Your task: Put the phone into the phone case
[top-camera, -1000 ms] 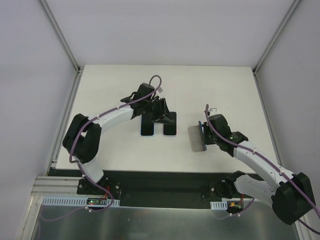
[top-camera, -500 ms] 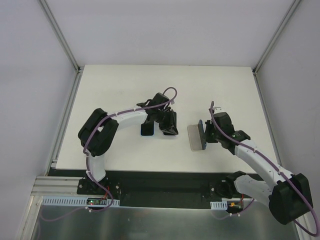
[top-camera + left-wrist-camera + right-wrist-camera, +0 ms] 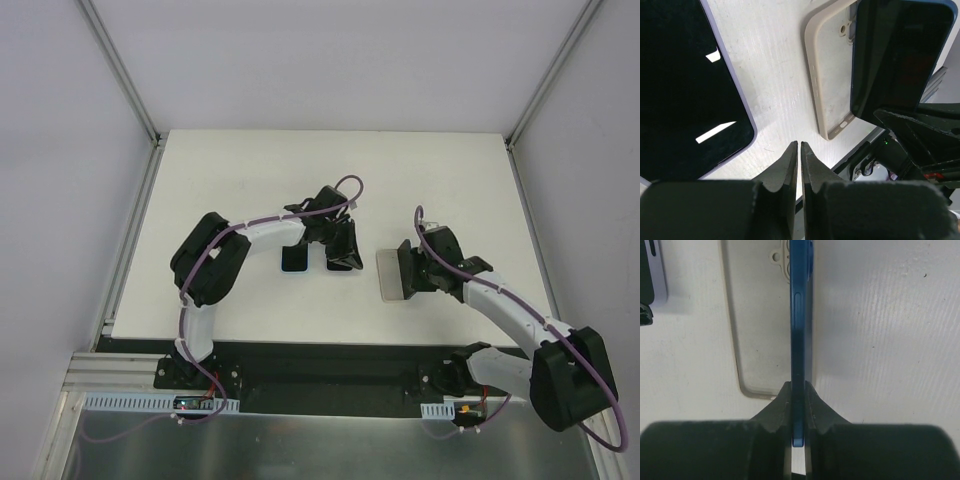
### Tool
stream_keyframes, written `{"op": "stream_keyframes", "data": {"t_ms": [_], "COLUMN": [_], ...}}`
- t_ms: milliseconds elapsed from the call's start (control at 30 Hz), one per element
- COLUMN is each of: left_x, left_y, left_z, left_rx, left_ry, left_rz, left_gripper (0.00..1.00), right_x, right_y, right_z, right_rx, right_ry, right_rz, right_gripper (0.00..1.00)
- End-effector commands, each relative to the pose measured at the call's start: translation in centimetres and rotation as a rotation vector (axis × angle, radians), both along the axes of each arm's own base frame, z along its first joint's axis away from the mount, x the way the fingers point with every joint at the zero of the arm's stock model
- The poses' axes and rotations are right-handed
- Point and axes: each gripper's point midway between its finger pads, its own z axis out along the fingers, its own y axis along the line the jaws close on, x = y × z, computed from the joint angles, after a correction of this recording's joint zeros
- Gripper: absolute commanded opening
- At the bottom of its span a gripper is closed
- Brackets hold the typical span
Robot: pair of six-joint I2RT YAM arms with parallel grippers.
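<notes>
Swung nearer the case (image 3: 832,80), my left gripper (image 3: 799,146) is pressed together empty; my right gripper (image 3: 799,388) pinches the phone (image 3: 800,315) edge-on.

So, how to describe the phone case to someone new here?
On the white table's right half, by the right gripper, the phone case lies flat below the edge-held blue phone. Unlike the two dark phones further left, it is pale beige and empty.
</notes>
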Motion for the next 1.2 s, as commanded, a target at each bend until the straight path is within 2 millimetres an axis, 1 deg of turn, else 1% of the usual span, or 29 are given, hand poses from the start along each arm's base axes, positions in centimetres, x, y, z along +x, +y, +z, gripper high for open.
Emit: {"op": "stream_keyframes", "data": {"t_ms": [0, 100, 233, 267, 300, 433, 467, 500, 567, 700, 967, 1100, 1167], "left_x": [0.5, 0.6, 0.7, 0.7, 0.8, 0.8, 0.7, 0.7, 0.7, 0.8, 0.9, 0.3, -0.3], "left_y": [-1.0, -1.2, -1.4, -1.6, -1.5, -1.9, -2.1, -2.2, -2.3, -2.5, -2.9, -3.1, -3.2], "left_z": [0.7, 0.4, -0.1, -0.1, -0.3, -0.5, -0.6, -0.6, -0.9, -1.1, -1.8, -1.9, -2.0], "left_rx": [-0.015, -0.009, 0.003, 0.001, 0.006, 0.007, 0.008, 0.008, 0.011, 0.014, 0.022, 0.023, 0.024], "left_ry": [-0.034, -0.040, -0.039, -0.040, -0.034, -0.029, -0.028, -0.030, -0.027, -0.024, -0.009, -0.002, 0.008], "left_rz": [-0.014, -0.017, -0.014, -0.015, -0.012, -0.010, -0.013, -0.015, -0.013, -0.010, -0.006, -0.016, -0.024], "left_gripper": [0.05, 0.05, 0.04, 0.04, 0.00, 0.00, 0.00, 0.00, 0.00, 0.00, 0.00, 0.00, 0.00], "right_x": [0.3, 0.5, 0.6, 0.5, 0.4, 0.7, 0.8, 0.5, 0.4, 0.3, 0.2, 0.3, 0.5], "right_y": [-0.5, -0.6, 0.0, 0.0, 0.1, 0.4, 0.3, 1.1, 1.3, 2.7, 3.0, 3.1, 2.9], "right_z": [0.6, 1.5, 2.3, 2.4, 2.4, 2.5, 2.5, 2.5, 2.2, 1.8, 0.6, 0.3, 0.2], "right_rx": [-0.024, -0.017, 0.036, 0.047, 0.052, 0.089, 0.091, 0.130, 0.143, 0.217, 0.229, 0.240, 0.244], "right_ry": [-0.009, -0.038, -0.073, -0.079, -0.082, -0.106, -0.114, -0.102, -0.092, -0.084, -0.036, -0.017, -0.011], "right_rz": [-0.012, -0.020, -0.015, -0.022, -0.020, -0.032, -0.034, -0.017, -0.014, 0.011, 0.001, -0.012, -0.026], "right_gripper": [0.01, 0.01, 0.01, 0.01, 0.02, 0.01, 0.01, 0.01, 0.01, 0.01, 0.02, 0.01, 0.01]}}
